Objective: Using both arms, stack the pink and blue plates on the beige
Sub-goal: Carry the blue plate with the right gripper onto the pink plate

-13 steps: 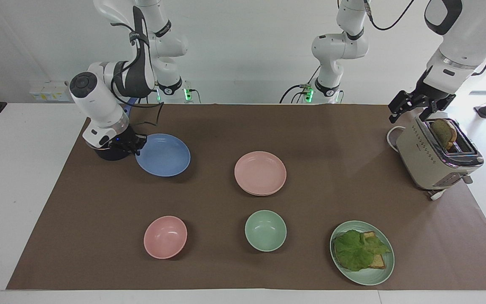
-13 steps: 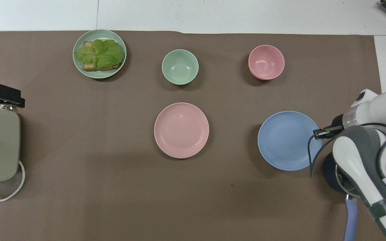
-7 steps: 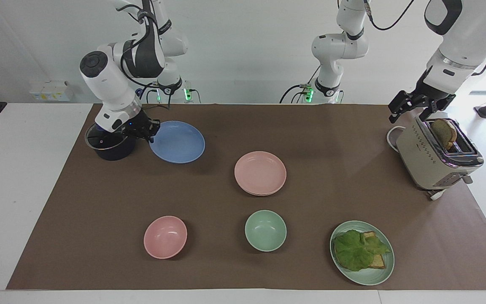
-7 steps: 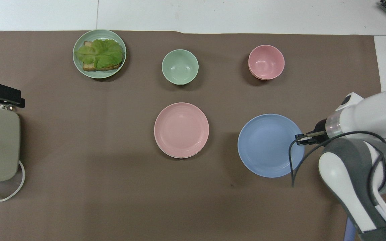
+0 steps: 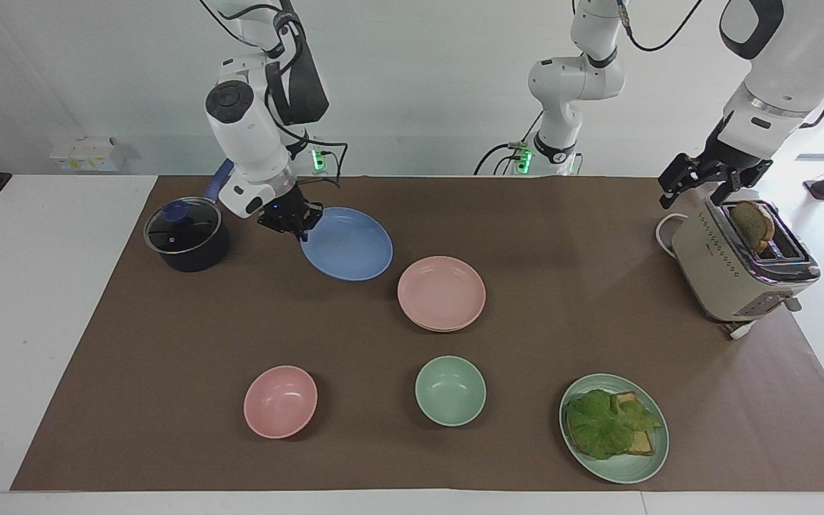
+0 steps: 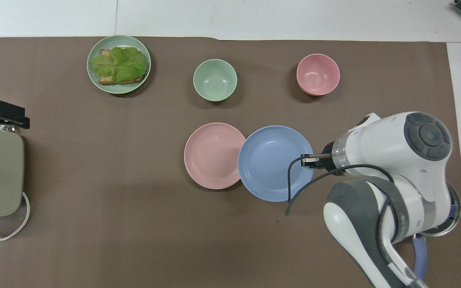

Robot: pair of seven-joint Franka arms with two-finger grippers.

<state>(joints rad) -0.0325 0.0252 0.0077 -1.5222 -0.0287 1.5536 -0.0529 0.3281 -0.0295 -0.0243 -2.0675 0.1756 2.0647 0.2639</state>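
The blue plate (image 5: 347, 244) (image 6: 272, 162) hangs tilted in the air. My right gripper (image 5: 301, 222) (image 6: 308, 161) is shut on its rim at the side toward the right arm's end of the table. In the overhead view the blue plate overlaps the edge of the pink plate (image 5: 441, 292) (image 6: 213, 154), which lies mid-mat. A thin pale edge of the beige plate (image 5: 443, 330) (image 6: 213, 187) shows under the pink one. My left gripper (image 5: 705, 182) (image 6: 2, 116) waits open over the toaster, holding nothing.
A dark pot with a glass lid (image 5: 187, 236) stands at the right arm's end. The toaster (image 5: 737, 268) with a toast slice (image 5: 753, 223) stands at the left arm's end. Farthest from the robots are a pink bowl (image 5: 280, 401), a green bowl (image 5: 450, 390) and a green plate (image 5: 630, 468) carrying a lettuce sandwich.
My right gripper has lifted the blue plate from beside the pot and carried it toward the pink plate. The left arm has not moved.
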